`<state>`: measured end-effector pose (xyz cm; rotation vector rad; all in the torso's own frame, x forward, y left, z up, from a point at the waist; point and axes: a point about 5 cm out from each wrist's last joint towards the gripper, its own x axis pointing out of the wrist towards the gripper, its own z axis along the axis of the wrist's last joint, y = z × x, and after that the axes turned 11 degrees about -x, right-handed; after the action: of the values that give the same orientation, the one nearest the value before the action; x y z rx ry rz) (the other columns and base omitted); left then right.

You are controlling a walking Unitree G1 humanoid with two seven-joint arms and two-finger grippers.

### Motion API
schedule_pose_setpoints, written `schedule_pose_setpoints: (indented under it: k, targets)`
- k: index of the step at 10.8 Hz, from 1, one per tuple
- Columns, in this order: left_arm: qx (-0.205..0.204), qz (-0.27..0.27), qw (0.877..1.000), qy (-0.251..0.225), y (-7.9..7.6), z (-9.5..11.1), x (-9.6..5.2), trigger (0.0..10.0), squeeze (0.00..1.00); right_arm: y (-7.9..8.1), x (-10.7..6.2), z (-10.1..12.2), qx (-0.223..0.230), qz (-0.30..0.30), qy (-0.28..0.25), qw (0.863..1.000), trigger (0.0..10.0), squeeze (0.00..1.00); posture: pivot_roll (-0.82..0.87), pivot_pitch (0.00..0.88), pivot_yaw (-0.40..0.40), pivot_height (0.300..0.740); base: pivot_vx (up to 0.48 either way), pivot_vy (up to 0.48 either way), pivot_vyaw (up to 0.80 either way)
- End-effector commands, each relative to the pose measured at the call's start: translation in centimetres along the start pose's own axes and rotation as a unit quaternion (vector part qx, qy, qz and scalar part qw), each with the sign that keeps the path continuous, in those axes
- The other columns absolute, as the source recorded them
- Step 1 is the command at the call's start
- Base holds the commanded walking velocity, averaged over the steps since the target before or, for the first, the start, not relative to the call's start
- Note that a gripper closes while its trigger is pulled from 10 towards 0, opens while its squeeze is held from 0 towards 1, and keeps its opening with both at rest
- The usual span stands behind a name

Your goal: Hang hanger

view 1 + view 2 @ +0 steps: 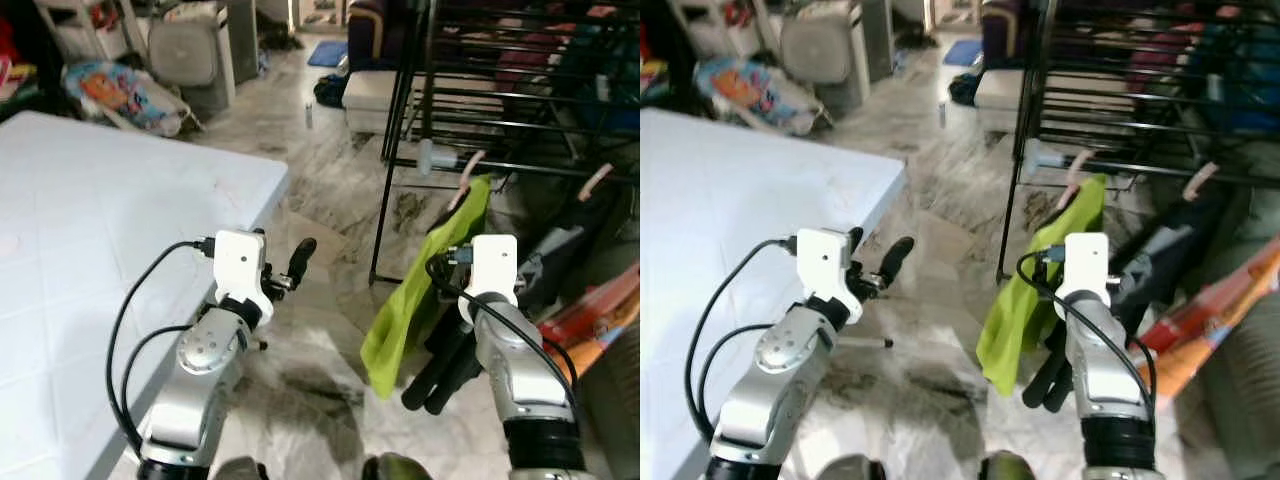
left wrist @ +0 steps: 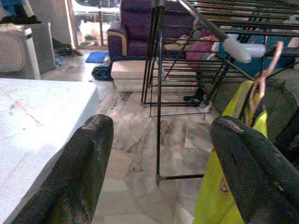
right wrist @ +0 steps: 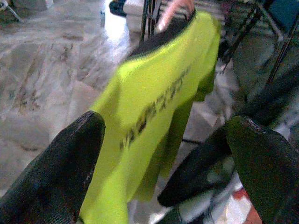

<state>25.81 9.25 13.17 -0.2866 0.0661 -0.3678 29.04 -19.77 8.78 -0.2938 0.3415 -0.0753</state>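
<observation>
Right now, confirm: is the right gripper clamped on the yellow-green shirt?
No. The right gripper is open, and the yellow-green shirt hangs free beyond its fingers.

No legible text or labels.

table (image 1: pixel 90 250) on left; drying rack (image 1: pixel 520 90) on right, shirt (image 1: pixel 425 290) hanging from it

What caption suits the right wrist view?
Open right gripper faces the lime-green shirt hanging on a pink hanger.
</observation>
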Motion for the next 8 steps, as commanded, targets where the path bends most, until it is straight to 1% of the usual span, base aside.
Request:
schedule_pose_setpoints:
  k: [1, 3, 4, 6, 7, 8]
  targets:
    - [0.002, -0.003, 1.000, -0.001, -0.1, 0.2, -0.1, 10.0, 0.00, 0.3, 0.1, -0.2, 0.006, 0.009, 0.007, 1.000, 10.0, 0.00, -0.04, 0.026, 0.029, 0.740, 0.000, 0.000, 0.00]
    - [0.004, -0.006, 1.000, 0.001, -0.2, 0.2, 0.0, 10.0, 0.00, 1.8, 1.4, 0.5, 0.005, 0.063, -0.002, 0.998, 10.0, 0.00, -0.03, 0.029, 0.031, 0.740, 0.000, 0.000, 0.00]
    - [0.004, -0.007, 1.000, 0.001, -0.3, 0.2, 0.0, 10.0, 0.00, 2.3, 2.2, 0.9, 0.005, 0.075, -0.002, 0.997, 10.0, 0.00, -0.02, 0.028, 0.025, 0.740, 0.000, 0.000, 0.00]
    - [-0.003, -0.007, 1.000, -0.005, -0.2, 0.4, -0.1, 10.0, 0.00, 1.8, 2.4, 1.8, 0.004, 0.058, -0.036, 0.998, 10.0, 0.00, -0.02, 0.031, 0.017, 0.740, 0.000, 0.000, 0.00]
    - [-0.007, -0.005, 1.000, -0.002, -0.1, 0.3, -0.3, 10.0, 0.00, 1.4, 2.0, 1.9, 0.007, 0.047, -0.054, 0.997, 10.0, 0.00, -0.02, 0.032, 0.016, 0.740, 0.000, 0.480, 0.00]
    - [-0.009, -0.007, 1.000, 0.004, -0.1, 0.1, -0.4, 10.0, 0.00, 1.0, 1.4, 1.5, 0.010, 0.034, -0.057, 0.998, 10.0, 0.00, -0.02, 0.035, 0.017, 0.740, 0.000, 0.480, 0.00]
